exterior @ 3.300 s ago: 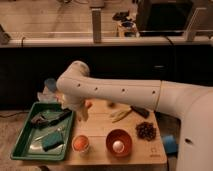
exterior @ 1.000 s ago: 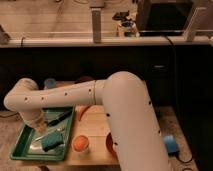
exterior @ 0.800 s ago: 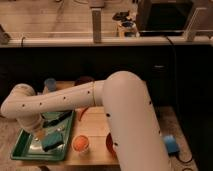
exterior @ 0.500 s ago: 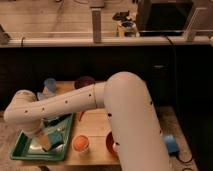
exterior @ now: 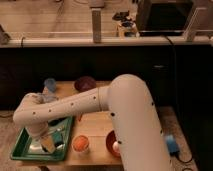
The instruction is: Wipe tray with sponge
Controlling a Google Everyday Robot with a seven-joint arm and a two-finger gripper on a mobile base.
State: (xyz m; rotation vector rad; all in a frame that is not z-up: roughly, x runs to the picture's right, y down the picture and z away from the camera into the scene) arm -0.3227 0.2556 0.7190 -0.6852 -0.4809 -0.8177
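The tray [exterior: 20, 150] is big and green. It sits at the left end of the wooden bench [exterior: 97, 131], near the front edge. The tool [exterior: 48, 145] is above the tray, near the middle. The tool is open, but I cannot tell if it has hold of anything.

A small patch of pale teal shows in the tray, just to the right of the tool. That looks like the sponge [exterior: 59, 135]. The tool and the wrist hide a lot of it, so I cannot tell if the two are touching.

The white arm [exterior: 75, 104] is fat and has little dark dots on it. It comes up from the bottom right, bends over, and runs left across the bench. Then it bends again and goes down toward the tray. It covers the back part of the tray and much of the middle of the bench.

A blue cup [exterior: 50, 84] stands at the back left of the bench, behind the arm. A dark purple bowl [exterior: 85, 83] is next to it on the right. An orange bowl [exterior: 81, 144] sits at the front, just to the right of the tray. A red bowl [exterior: 113, 145] is farther right, and the arm hides half of it. A blue thing [exterior: 171, 144] pokes out low on the right, past the arm.

Behind the bench is a dark wall with a pale ledge [exterior: 60, 42] on top.
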